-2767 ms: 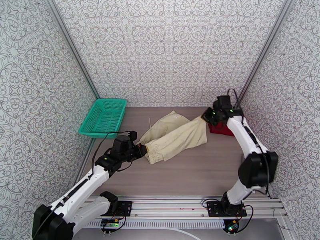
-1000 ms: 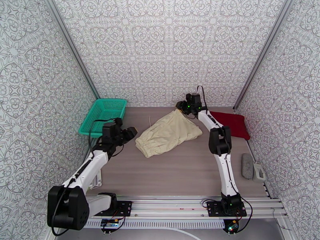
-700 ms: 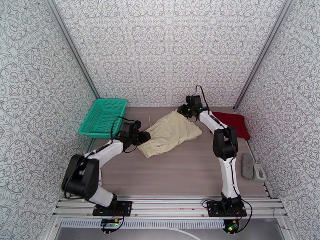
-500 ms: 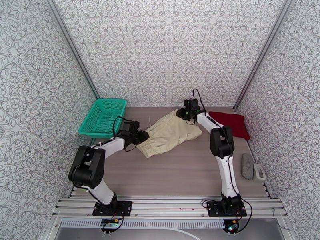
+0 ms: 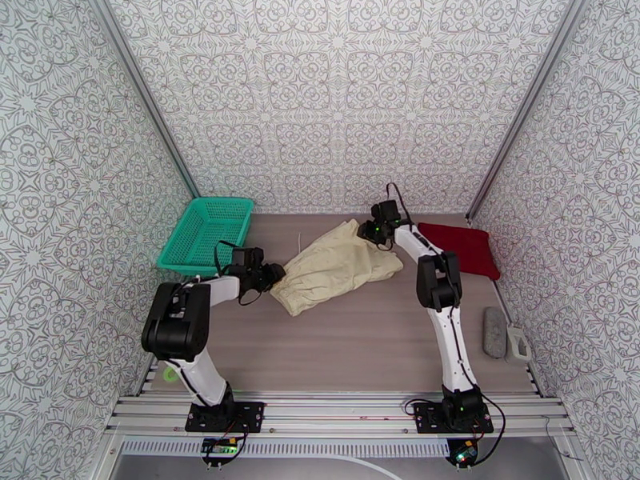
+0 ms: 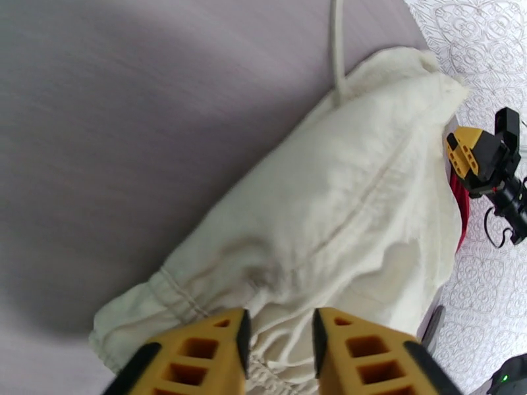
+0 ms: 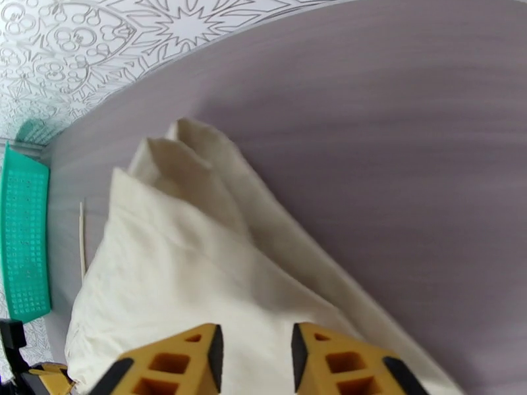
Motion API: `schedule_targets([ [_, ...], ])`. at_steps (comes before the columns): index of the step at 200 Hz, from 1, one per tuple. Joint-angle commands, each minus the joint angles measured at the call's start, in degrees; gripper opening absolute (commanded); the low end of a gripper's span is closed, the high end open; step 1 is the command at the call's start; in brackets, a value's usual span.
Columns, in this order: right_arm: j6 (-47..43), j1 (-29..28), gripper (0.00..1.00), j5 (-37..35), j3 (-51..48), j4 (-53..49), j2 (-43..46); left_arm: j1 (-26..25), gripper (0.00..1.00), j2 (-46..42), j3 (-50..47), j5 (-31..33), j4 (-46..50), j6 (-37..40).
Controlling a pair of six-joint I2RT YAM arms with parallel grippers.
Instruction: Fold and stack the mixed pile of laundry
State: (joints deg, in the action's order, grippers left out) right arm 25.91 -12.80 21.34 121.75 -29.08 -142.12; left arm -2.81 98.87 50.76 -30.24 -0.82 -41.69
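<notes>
Top external: patterned walls (image 5: 336, 98) enclose table (image 5: 360, 346) bearing garment (image 5: 340, 262).

The cream-beige garment (image 5: 336, 266) lies folded on the table (image 5: 360, 338), towards its far middle, as a long soft bundle set slantwise from near-left to far-right. Its near-left end is a gathered, puckered hem; a stitched seam runs along its length, and the cloth is rumpled. At its far end several layered edges come to a blunt corner. A thin white cord (image 5: 300, 238) trails from its far-left side and lies straight on the bare table. The dark red shirt (image 5: 460, 248) lies folded flat into a rough rectangle at the far right, near the cream garment's right end, not stacked with it.
</notes>
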Motion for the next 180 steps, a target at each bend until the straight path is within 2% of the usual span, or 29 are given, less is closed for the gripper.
schedule_targets([
  [1, -8.81, -2.77, 0.50, -0.85, -8.30, -0.22, 13.52, 0.89, 0.44, -9.38, -0.55, -0.64, 5.37, 2.17],
  [12, -12.69, -4.95, 0.64, -1.18, -16.85, 3.67, 20.41, 1.59, 0.49, -13.62, -1.23, -0.29, 8.67, 3.92],
  [28, -18.77, -9.41, 0.75, -3.59, -27.17, 8.24, 29.00, 3.45, 0.55, -18.96, -3.55, -0.88, 13.09, 6.23],
  [42, -23.71, -14.18, 0.80, -6.19, -33.61, 9.25, 33.48, 5.31, 0.60, -22.93, -6.52, -1.40, 15.72, 7.64],
  [63, -29.62, -23.04, 0.82, -10.05, -39.06, 9.61, 36.75, 7.97, 0.60, -27.05, -11.37, -3.31, 17.22, 8.96],
  [86, -34.30, -33.01, 0.83, -14.66, -41.12, 9.43, 35.76, 10.46, 0.64, -30.03, -16.73, -4.44, 14.68, 9.01],
  [106, -35.44, -38.41, 0.83, -16.42, -41.12, 10.47, 32.66, 12.26, 0.67, -31.31, -19.28, -4.69, 13.24, 10.22],
  [126, -35.84, -40.06, 0.83, -17.65, -38.63, 10.40, 28.71, 12.75, 0.71, -32.23, -19.75, -3.08, 13.95, 12.27],
  [151, -36.90, -40.67, 0.84, -17.51, -36.00, 9.69, 25.33, 13.41, 0.84, -31.94, -20.39, -2.99, 11.46, 8.81],
  [164, -38.04, -41.44, 0.83, -18.15, -35.42, 8.73, 24.01, 14.78, 0.99, -30.75, -20.14, -5.05, 11.22, 8.15],
  [180, -38.87, -42.44, 0.83, -18.08, -35.82, 8.47, 22.85, 16.72, 0.99, -30.69, -20.73, -5.54, 10.20, 6.53],
])
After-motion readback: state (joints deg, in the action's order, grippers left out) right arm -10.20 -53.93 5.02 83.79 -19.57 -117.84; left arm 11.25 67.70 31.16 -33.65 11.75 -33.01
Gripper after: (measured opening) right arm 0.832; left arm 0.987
